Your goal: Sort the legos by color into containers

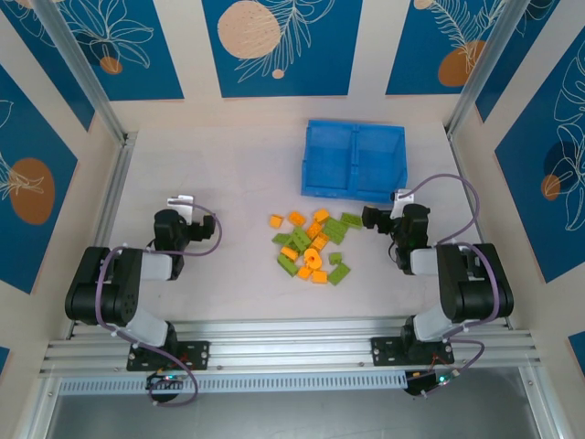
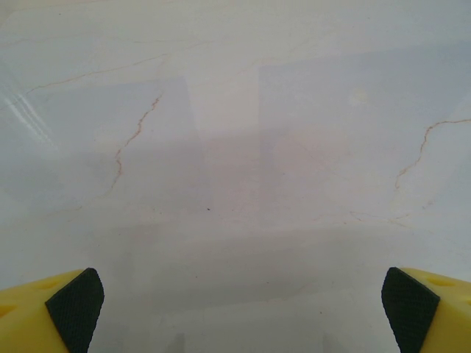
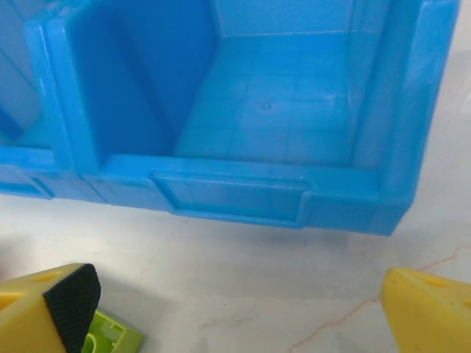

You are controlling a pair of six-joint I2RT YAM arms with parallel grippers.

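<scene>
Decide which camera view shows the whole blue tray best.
The top external view: the blue tray appears complete there, its full outline and middle divider visible. The right wrist view gives a cropped close-up of its front wall and part of its inside. The left wrist camera faces the tabletop.

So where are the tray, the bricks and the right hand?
tray (image 1: 338, 188): top view, near wall.
bricks (image 1: 311, 260): top view, an orange one in the pile.
right hand (image 3: 243, 309): right wrist view, midway between fingertips.

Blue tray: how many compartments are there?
2: the left compartment and the right compartment, side by side beyond the brick pile; no third seems hidden.
</scene>
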